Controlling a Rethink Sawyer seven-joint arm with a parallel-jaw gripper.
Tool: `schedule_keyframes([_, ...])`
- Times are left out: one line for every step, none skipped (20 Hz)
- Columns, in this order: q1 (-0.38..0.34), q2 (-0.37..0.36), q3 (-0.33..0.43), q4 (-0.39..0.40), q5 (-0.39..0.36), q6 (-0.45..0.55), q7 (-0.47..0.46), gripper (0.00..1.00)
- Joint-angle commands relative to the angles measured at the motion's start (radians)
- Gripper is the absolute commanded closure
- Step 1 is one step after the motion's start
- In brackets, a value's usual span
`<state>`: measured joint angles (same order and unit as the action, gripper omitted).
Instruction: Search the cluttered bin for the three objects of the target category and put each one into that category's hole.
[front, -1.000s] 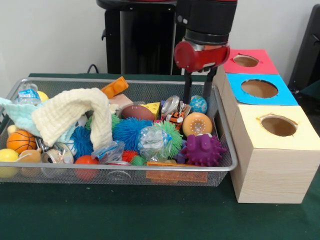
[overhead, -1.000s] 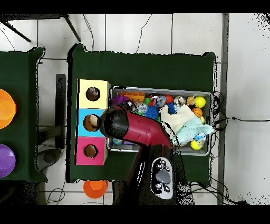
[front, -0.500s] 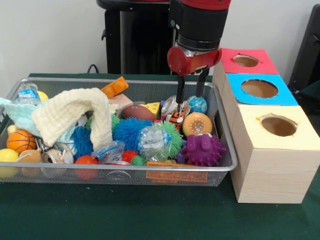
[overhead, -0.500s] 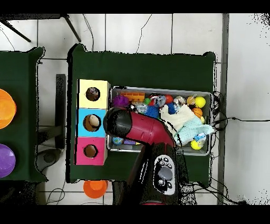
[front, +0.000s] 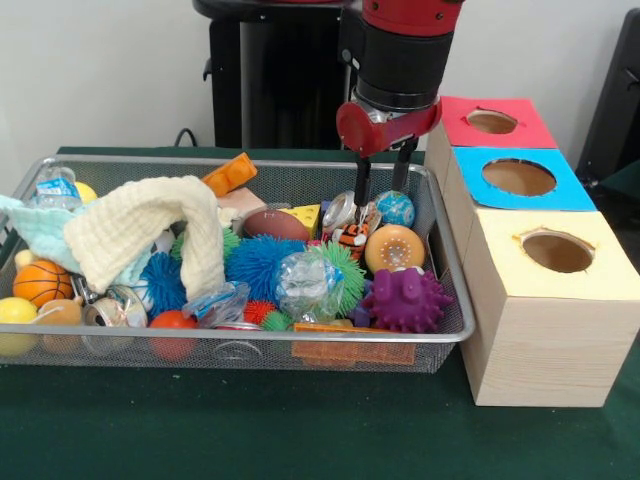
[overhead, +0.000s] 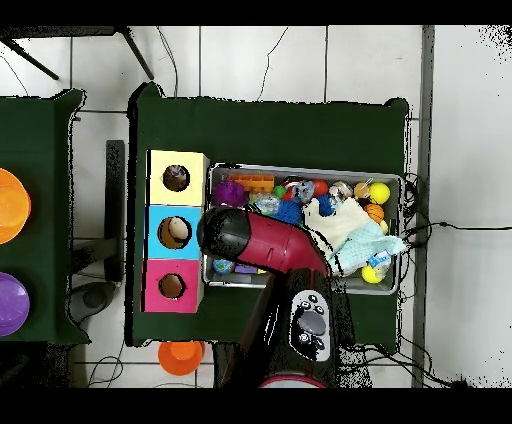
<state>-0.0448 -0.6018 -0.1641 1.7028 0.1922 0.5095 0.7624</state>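
Front view, arm: red and black arm drops straight down from the upper middle of the frame, its wrist vertical above the right part of the wire bin (front: 250, 345).
Tool: the tool (front: 383, 188) points straight down, its two thin dark fingers (front: 361, 186) apart with a clear gap between them, released and grasping nothing.
Tool position: tips hang just over the clutter, the left finger by a clear plastic cup (front: 342, 211), the right one above a blue-green globe ball (front: 396, 208).
Under the tool: a small striped tiger toy (front: 352, 236) lies just below the tips, with an orange ring toy (front: 394, 247) to its right; I cannot tell whether the tips touch anything.
Bin contents: a cream towel (front: 150, 228) draped at left centre, a purple spiky ball (front: 404, 299) at lower right of the bin, a blue spiky ball (front: 261, 262) in the middle, a basketball (front: 41, 282) at far left.
Long axis: the bin runs left to right across the frame on the green worktop (front: 300, 430).
Holes: three wooden boxes at right, tops yellow (front: 556, 255), blue (front: 520, 180) and red (front: 495, 122), each with a round hole facing up.
Overhead view: the arm (overhead: 262, 245) covers the left end of the bin (overhead: 390, 180), hiding the tool; the boxes line up at centre left.
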Motion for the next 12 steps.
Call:
schedule_keyframes([-0.030, 0.068, 0.099, 0.046, 0.001, 0.037, 0.214, 0.00])
schedule_keyframes([-0.033, 0.076, 0.101, 0.056, -0.004, 0.016, 0.210, 0.00])
schedule_keyframes([-0.035, 0.081, 0.104, 0.058, -0.005, 0.004, 0.210, 0.00])
schedule_keyframes([-0.036, 0.090, 0.108, 0.061, -0.009, -0.016, 0.208, 0.00])
schedule_keyframes([-0.042, 0.088, 0.114, 0.073, -0.009, -0.030, 0.205, 0.00])
schedule_keyframes([-0.056, 0.086, 0.132, 0.093, -0.007, -0.061, 0.200, 0.00])
schedule_keyframes([-0.060, 0.089, 0.137, 0.097, -0.007, -0.068, 0.200, 0.00])
schedule_keyframes([-0.069, 0.094, 0.150, 0.105, -0.006, -0.083, 0.197, 0.00])
schedule_keyframes([-0.075, 0.093, 0.156, 0.112, -0.007, -0.091, 0.196, 0.00])
schedule_keyframes([-0.078, 0.101, 0.161, 0.115, -0.009, -0.095, 0.197, 0.00])
schedule_keyframes([-0.076, 0.108, 0.160, 0.108, -0.012, -0.100, 0.201, 0.00])
schedule_keyframes([-0.077, 0.112, 0.160, 0.110, -0.014, -0.107, 0.207, 0.00])
